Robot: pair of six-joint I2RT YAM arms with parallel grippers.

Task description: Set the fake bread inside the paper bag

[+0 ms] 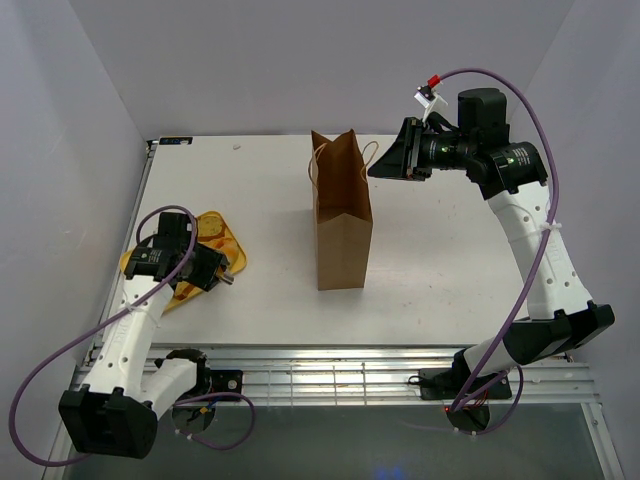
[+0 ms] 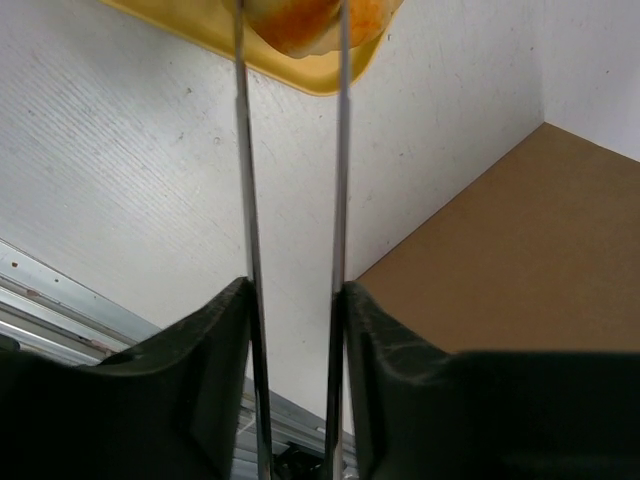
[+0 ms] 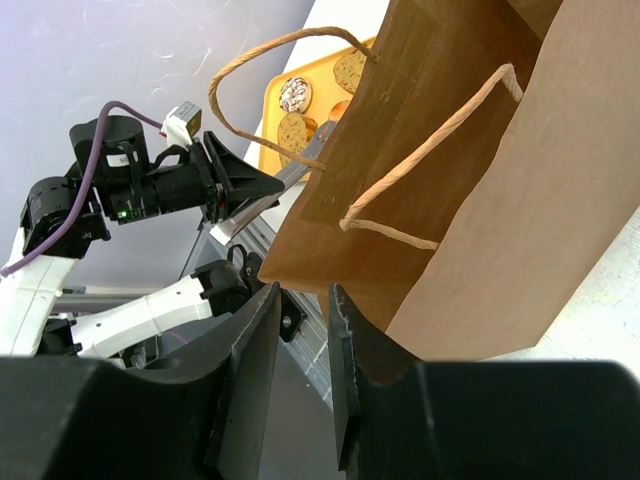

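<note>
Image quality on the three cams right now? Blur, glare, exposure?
Top external: even light, sharp, no hard shadows around the paper bag. Left wrist: fake bread cropped by the top edge and slightly soft, near foreground black. Right wrist: bag sharp, view tilted, near foreground underexposed.

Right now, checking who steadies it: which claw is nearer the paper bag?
Right: right claw at the rim of the paper bag; left claw far off over the yellow tray.
</note>
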